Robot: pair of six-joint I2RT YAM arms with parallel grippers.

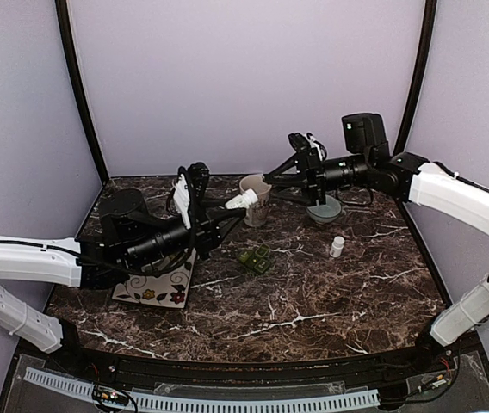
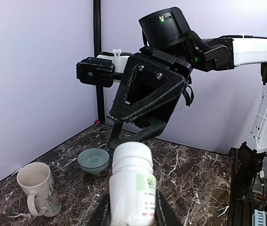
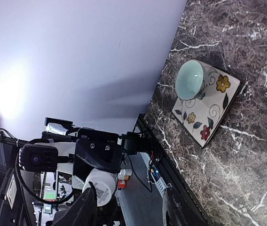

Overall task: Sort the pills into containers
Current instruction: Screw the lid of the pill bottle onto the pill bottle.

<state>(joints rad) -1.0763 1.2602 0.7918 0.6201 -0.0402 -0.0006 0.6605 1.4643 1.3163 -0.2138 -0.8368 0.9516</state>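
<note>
The left gripper (image 2: 132, 213) is clamping a white pill bottle (image 2: 132, 183) in the near centre, while the right gripper (image 2: 129, 136), jaws spread, is hovering just beyond its cap. A cream mug (image 2: 35, 188) and a teal bowl (image 2: 93, 160) are sitting towards the back on the marble table (image 2: 194, 181).

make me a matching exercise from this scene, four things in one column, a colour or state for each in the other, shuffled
Things:
1 mug
2 pill box
3 bowl
4 large white bottle

Colour or state:
a pale teal
b held in the left end effector
c dark green
d cream, with a handle

Pairs: 1-d, 2-c, 3-a, 4-b
</note>
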